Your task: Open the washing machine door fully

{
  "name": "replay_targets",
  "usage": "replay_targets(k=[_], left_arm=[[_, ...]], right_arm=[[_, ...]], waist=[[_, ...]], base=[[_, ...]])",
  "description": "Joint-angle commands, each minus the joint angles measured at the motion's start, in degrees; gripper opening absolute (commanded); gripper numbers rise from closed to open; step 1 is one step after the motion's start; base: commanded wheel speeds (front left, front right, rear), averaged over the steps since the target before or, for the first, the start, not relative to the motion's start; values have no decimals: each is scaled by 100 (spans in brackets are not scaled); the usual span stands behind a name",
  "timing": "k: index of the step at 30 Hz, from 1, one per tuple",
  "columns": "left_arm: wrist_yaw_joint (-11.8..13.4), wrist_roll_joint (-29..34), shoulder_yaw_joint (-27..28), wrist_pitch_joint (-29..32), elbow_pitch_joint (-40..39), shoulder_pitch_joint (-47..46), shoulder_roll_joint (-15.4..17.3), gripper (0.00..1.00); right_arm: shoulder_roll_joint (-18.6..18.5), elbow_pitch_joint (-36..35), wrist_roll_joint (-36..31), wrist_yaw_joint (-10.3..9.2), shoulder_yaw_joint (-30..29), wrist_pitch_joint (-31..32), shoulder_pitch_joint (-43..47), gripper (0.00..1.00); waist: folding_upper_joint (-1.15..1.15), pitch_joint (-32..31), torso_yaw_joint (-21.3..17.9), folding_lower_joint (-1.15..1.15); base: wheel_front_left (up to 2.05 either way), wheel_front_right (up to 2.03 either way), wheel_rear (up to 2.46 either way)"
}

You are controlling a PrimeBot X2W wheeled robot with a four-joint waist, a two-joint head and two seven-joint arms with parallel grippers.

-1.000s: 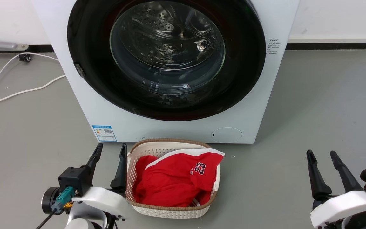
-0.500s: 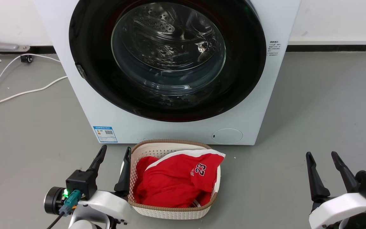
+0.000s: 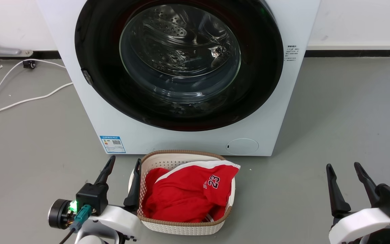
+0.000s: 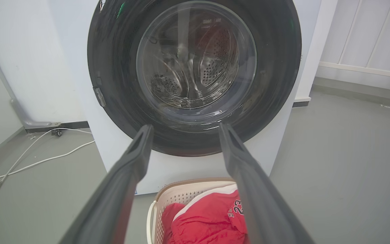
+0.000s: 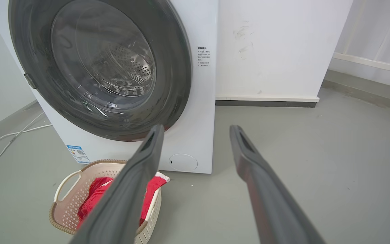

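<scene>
The washing machine door (image 3: 93, 51) is a big glossy black ring around a bulging glass bowl, lying flat against the white machine (image 3: 195, 142). It also appears in the left wrist view, door (image 4: 113, 67), and the right wrist view, door (image 5: 174, 67). A small grey latch tab (image 3: 86, 77) sits on its left edge. My left gripper (image 3: 124, 161) is open, low at the lower left beside the basket, well short of the door. My right gripper (image 3: 342, 166) is open over bare floor at the lower right. Both hold nothing: left gripper (image 4: 185, 127), right gripper (image 5: 197, 128).
A cream laundry basket (image 3: 181, 230) with a red jersey (image 3: 188, 193) stands on the grey floor right in front of the machine, touching distance from my left fingers. White cables (image 3: 22, 100) trail over the floor at the left. A white wall (image 5: 276, 51) runs behind at the right.
The whole head picture has slid slightly down and right, so the camera moved. My left gripper has edged a little right, closer to the basket. The door has not moved.
</scene>
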Motion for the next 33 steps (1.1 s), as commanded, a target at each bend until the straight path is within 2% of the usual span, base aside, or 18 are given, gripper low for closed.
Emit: replay_targets(k=[1,7,24,25,26,27,28,33], left_arm=[[-28,114,11,-54,18,-61,-3,100],[-66,257,26,-111,91,-69,-54,100],[-158,101,169,-109,300,-109,-149,100],[-162,105,171,-109,303,-107,-152,100],[-165,113,172,-109,309,-108,-151,100],[-168,118,174,-109,314,-113,-151,100],[-170,121,175,-109,316,-117,-151,100],[-177,125,176,-109,311,-132,-170,100]], right_arm=[[15,11,-99,14,-8,-42,20,100],[19,73,-264,13,-26,-115,-13,100],[20,317,-151,7,-63,-219,-123,100],[21,326,-143,7,-66,-216,-125,72],[21,332,-130,7,-68,-213,-130,35],[21,340,-114,7,-69,-212,-135,7],[21,347,-101,7,-72,-207,-139,0],[20,370,-59,7,-121,-182,-149,0]], waist=[[0,-3,-1,-1],[0,-10,3,-1],[0,2,18,-1],[0,3,21,-1],[0,5,24,-1],[0,7,28,-1],[0,8,32,-1],[0,11,58,-1]], base=[[0,0,0],[0,0,0],[0,0,0],[0,0,0],[0,0,0],[0,0,0],[0,0,0],[0,0,0]])
